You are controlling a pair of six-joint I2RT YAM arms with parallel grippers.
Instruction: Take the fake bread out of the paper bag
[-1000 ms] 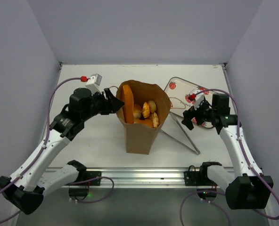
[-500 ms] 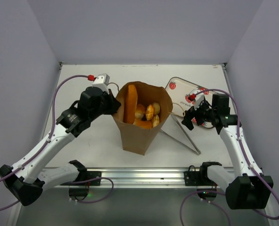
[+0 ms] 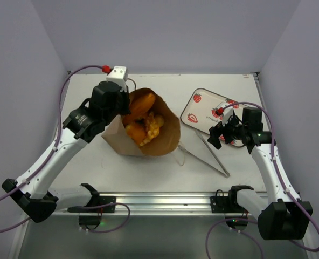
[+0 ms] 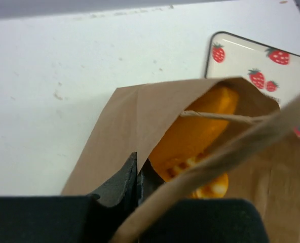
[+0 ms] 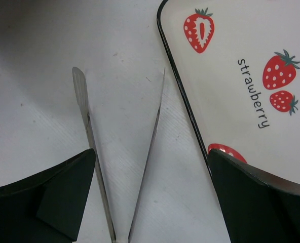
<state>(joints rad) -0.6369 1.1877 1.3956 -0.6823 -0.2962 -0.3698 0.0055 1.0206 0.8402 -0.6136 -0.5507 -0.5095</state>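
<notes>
The brown paper bag (image 3: 159, 141) leans tipped over at the table's middle, its mouth turned up toward the camera. Glossy orange fake bread (image 3: 142, 106) shows inside, a long piece at the back and smaller knobbly pieces below it. My left gripper (image 3: 127, 111) is at the bag's far left rim. In the left wrist view it (image 4: 138, 174) is shut on the bag's (image 4: 122, 126) paper edge, with fake bread (image 4: 198, 129) just beyond. My right gripper (image 3: 224, 136) hovers open over the metal tongs (image 5: 89, 136), nothing between its fingers (image 5: 56, 202).
A strawberry-print tray (image 3: 207, 108) lies at the right back, its edge (image 5: 183, 96) beside the right gripper. The metal tongs (image 3: 209, 155) lie open on the table between bag and right arm. A string handle (image 4: 218, 116) crosses the bag's mouth.
The left gripper closed on the bag's rim and rose toward the back. The bag went from standing upright to leaning tipped, bread sliding toward its mouth. The right arm stayed still.
</notes>
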